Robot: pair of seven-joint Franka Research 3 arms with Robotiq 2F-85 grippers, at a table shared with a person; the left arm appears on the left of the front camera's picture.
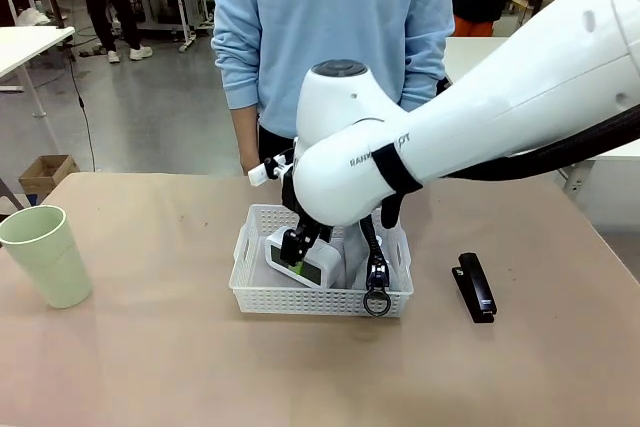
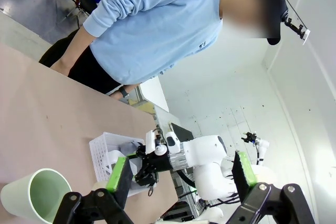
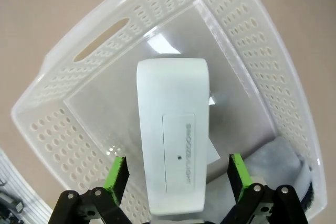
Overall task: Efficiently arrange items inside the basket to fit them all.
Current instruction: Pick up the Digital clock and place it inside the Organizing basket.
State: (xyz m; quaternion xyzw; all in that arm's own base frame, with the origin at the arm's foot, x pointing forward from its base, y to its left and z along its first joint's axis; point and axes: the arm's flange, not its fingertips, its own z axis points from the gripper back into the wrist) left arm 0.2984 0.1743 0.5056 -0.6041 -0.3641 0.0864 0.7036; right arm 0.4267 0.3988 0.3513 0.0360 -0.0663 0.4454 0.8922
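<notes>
While the right gripper (image 3: 177, 160) straddles the box (image 3: 176, 129) with fingers released, box lying midway in the basket (image 3: 252, 51) beside the case (image 3: 281, 169), I'd close squarely on its long sides and slide it to the basket wall, leaving room for stapler (image 1: 476, 288) and cup (image 1: 42, 252) outside the basket; left gripper (image 2: 181, 157) spread, empty.

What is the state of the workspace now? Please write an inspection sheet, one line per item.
Surface: tan table, no damage seen.
Job's things: white basket mid-table holds the white box and the grey case, whose ring pull hangs over the near rim; pale green cup upright at the robot's left; black stapler lying right of the basket.
Clutter: nothing seen.
Grippers: right gripper open, straddling the white box; left gripper open, empty, near the cup.
Cables: black cable under the right arm.
Surroundings: person in a light blue sweater at the far side; cardboard box on the floor.
</notes>
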